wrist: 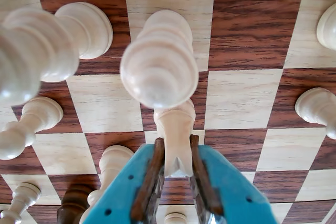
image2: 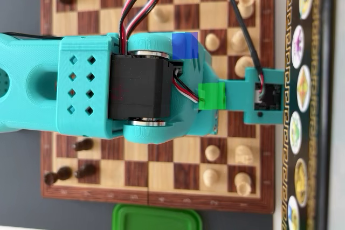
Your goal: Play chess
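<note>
- pale piece [wrist: 175, 140]: in the wrist view i see a light wooden chessman, notched at its near end like a bishop, held between the jaws; its stem runs from the pads toward the board, so it sits above the chessboard [wrist: 241, 98], near the boundary of a dark and a light square. whether its base touches the board i cannot tell.
- handling, as i judge it: turned wood, light and rigid, smooth and tapered, so it could slip or tilt if pinched on the rounded head; the narrow stem below the collar is the safer hold.
- gripper [wrist: 177, 182]: teal fingers with brown pads [wrist: 152, 182], clenched on the pale piece from both sides.
- nearer pale piece [wrist: 159, 59]: blurred, close to the lens, just beyond the held one.
- neighbours: more light pieces [wrist: 31, 51] at the left and right of the wrist view, one dark piece [wrist: 73, 205] low left.
- overhead view: the arm [image2: 91, 90] covers the board's middle; the held piece is hidden there. a green lid [image2: 156, 218] lies below the board.
</note>
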